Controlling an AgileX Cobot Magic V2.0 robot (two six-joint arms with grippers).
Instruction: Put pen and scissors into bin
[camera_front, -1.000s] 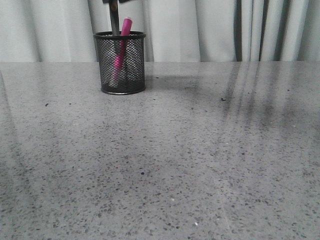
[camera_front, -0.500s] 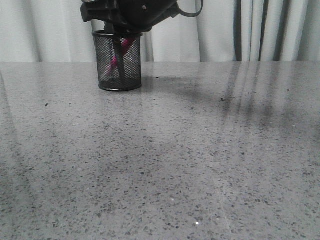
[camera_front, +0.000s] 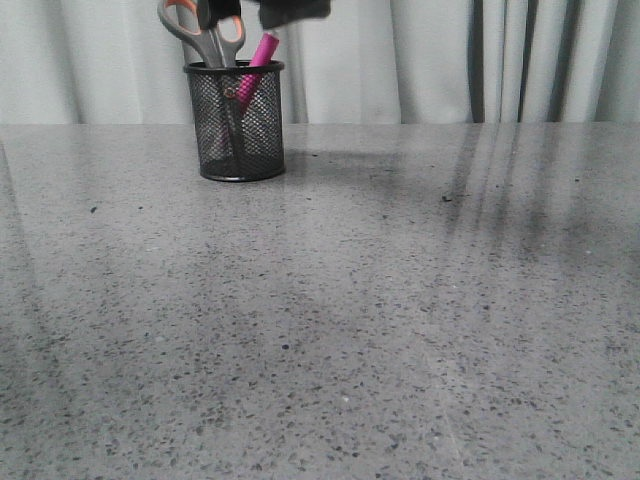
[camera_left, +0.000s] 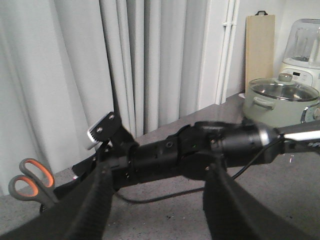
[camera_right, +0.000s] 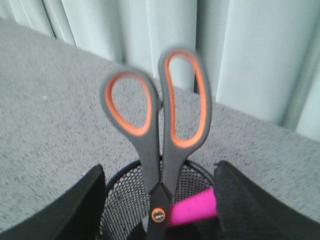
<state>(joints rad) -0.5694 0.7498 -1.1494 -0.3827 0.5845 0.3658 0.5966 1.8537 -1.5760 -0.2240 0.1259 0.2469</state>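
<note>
A: What do we see around the bin (camera_front: 234, 120)?
B: Bare bench (camera_front: 380, 300), curtains (camera_front: 420, 55) behind. Our right end effector (camera_right: 160, 210) hangs spread, empty, above the rim; the left end effector (camera_left: 155, 210) is higher up, out of the front view.
A: And inside?
B: The scissors (camera_front: 205, 35) stand handles-up; the pen (camera_front: 252, 65) leans toward upper right.

The bin (camera_front: 234, 120) is black wire mesh with a solid black rim. The pen (camera_front: 256, 62) is magenta-pink. The scissors (camera_right: 161, 130) are dark grey, with orange-lined loops and an orange pivot dot. The worktop (camera_front: 350, 320) is grey, speckled with dark flecks. The curtain (camera_front: 420, 60) is pale grey-white. The fingers (camera_right: 80, 210) are black.
</note>
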